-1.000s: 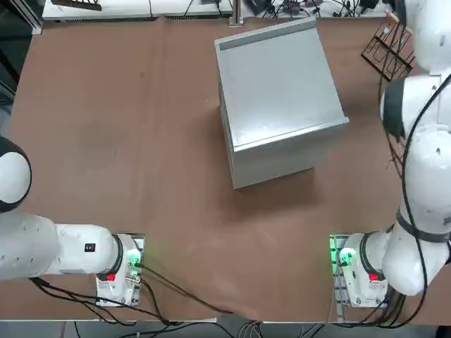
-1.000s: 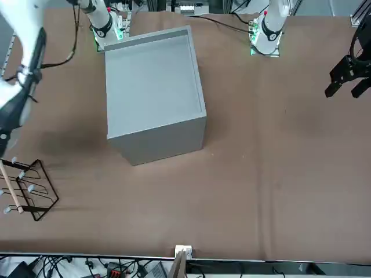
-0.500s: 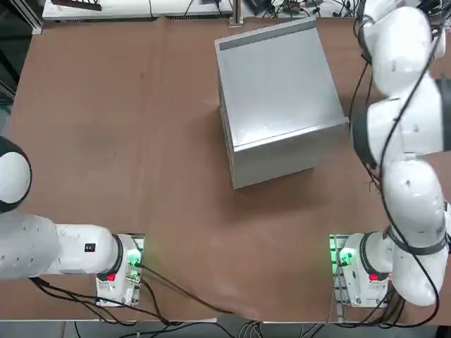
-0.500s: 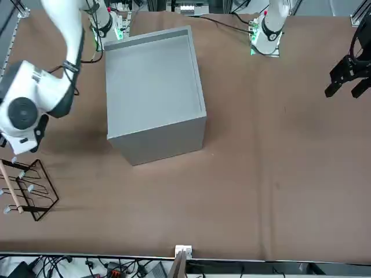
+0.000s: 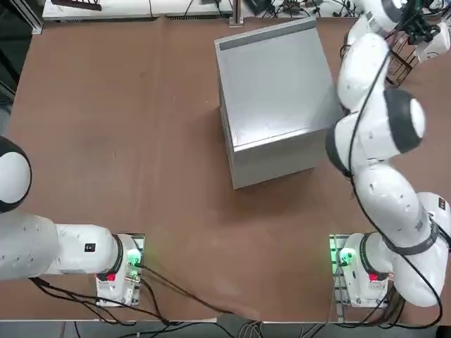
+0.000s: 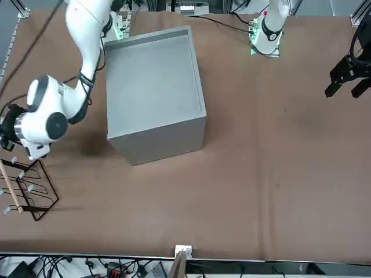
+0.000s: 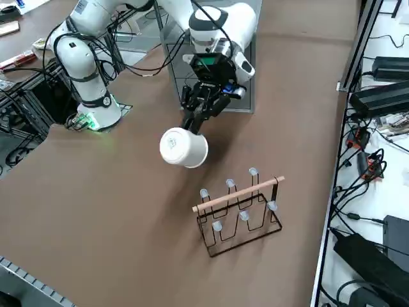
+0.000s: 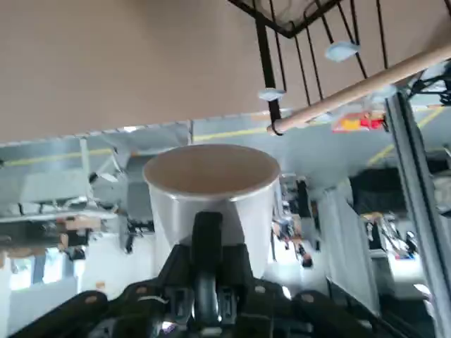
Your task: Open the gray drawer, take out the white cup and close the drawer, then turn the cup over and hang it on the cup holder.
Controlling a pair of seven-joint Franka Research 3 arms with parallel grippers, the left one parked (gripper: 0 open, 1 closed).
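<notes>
One cabinet: large gray metal box (image 5: 278, 98) at upper centre of the top view, on the brown table (image 5: 127, 141); the gray drawer (image 6: 162, 139) is shut flush in it, so nothing of its inside shows.
One cup: the white cup (image 7: 184, 148) sits left of centre in the right side view, carried clear of the table, tipped so its closed base faces that camera; in the wrist view the white cup (image 8: 211, 193) fills the middle, round end outward; whether anything is in it cannot be told.
One rack: the cup holder (image 7: 239, 208) stands lower centre of the right side view, dark rods with a light wooden bar; its pegs carry nothing; the cup is near it, apart from it, up and to the left.
Rack, other views: lower left corner of the front view (image 6: 26, 191); upper right corner of the top view (image 5: 402, 53), partly behind the arm.
End effector: right gripper (image 7: 192, 125), black, clenched on the white cup from the upper right in the right side view.
Arm pose: right arm (image 5: 377, 127) stretches from its base at lower right of the top view up to the upper right corner; in the front view its wrist is at the left edge, above the rack.
Markings: none readable; green lights glow at the arm bases.
</notes>
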